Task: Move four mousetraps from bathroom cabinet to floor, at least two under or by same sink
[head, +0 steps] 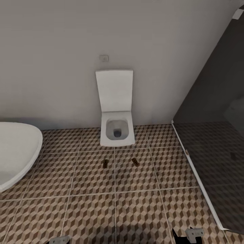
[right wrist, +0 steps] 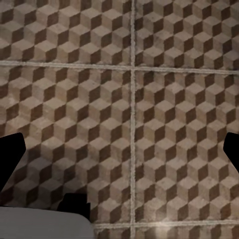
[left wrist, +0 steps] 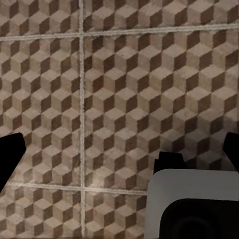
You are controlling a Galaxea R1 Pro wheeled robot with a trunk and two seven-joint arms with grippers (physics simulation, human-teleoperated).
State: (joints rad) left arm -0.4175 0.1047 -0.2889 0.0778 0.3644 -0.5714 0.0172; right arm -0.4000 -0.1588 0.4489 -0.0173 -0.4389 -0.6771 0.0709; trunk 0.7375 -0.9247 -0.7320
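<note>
At the far left of the head view, the curved white rim of a bathtub (head: pixel 18 152) juts over the bathroom floor (head: pixel 91 203), whose tiles carry a brown, beige and white cube pattern with pale grout lines. Near the bottom edge of that view a grey part of the left arm (head: pixel 59 240) just shows. In the left wrist view the left gripper (left wrist: pixel 122 149) points straight at bare tile, its two dark fingertips far apart at opposite edges of the picture, so it stands wide with nothing between them. Further along, toward the middle of the head view, two mousetraps lie flat on the floor in front of a white toilet (head: pixel 117 130) with its lid raised against the grey wall: the left mousetrap (head: pixel 105 164) and the right mousetrap (head: pixel 136 161), near each other but apart, on neighbouring tiles. Both lie well ahead of the arms, far from either gripper. The right gripper (right wrist: pixel 122 149) likewise faces plain tile, its fingertips spread wide and empty. At the far right stands a dark glass shower partition (head: pixel 217 135) on a white base strip.
</note>
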